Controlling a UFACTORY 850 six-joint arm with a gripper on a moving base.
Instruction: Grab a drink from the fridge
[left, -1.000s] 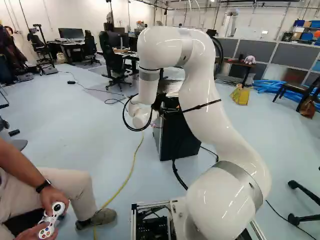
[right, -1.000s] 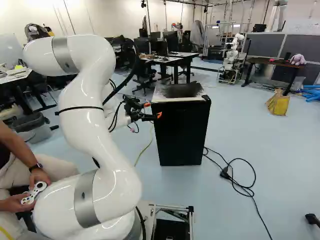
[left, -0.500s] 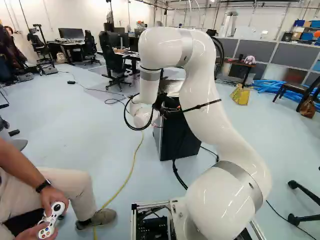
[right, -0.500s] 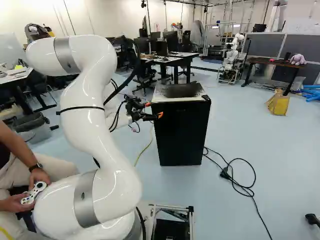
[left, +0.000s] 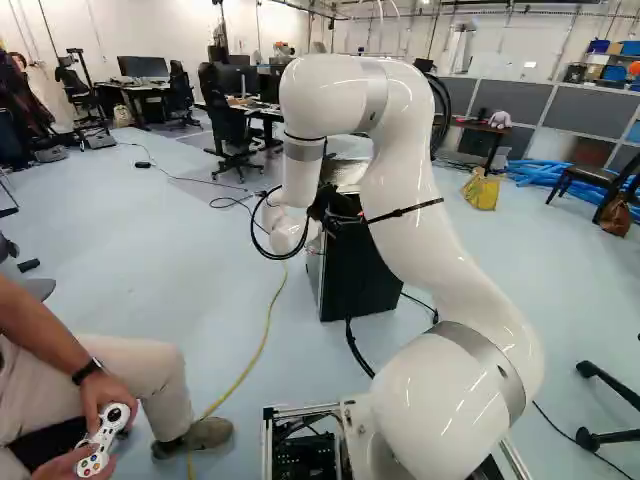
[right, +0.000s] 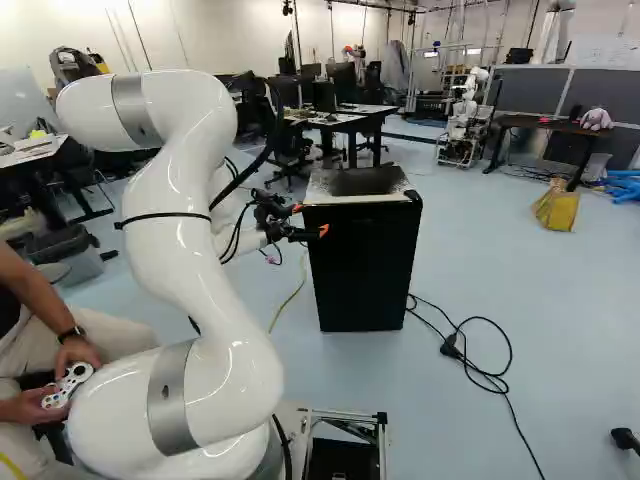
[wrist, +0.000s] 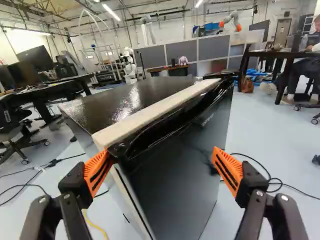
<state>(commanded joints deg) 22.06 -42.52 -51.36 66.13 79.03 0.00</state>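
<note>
While the fridge (right: 362, 265) stands shut: claw at its upper corner, door next

Item: one claw (wrist: 159, 162), released, nothing gripped. One orange pad (wrist: 98, 172) overlaps the door's near top corner in the wrist view; the other (wrist: 228, 170) shows against the broad dark door (wrist: 172, 187). Contact: cannot tell.
Item: one drink, unseen; presumably inside, behind that door.
Item: one pale strip (wrist: 155, 112) along the top front edge, the door's black lip (wrist: 172, 132) just beside it.
Step in hand, as judged: opening the door, an early stage.
Method: set one fingertip behind the door's free edge or lip—not on the pale strip—then draw outward slowly, following a curve about the hinge, which is probably at the far corner. A straight tug could slip or drag the whole fridge. Once the door gapes, work the fingertip inside the gap and sweep it wide.
</note>
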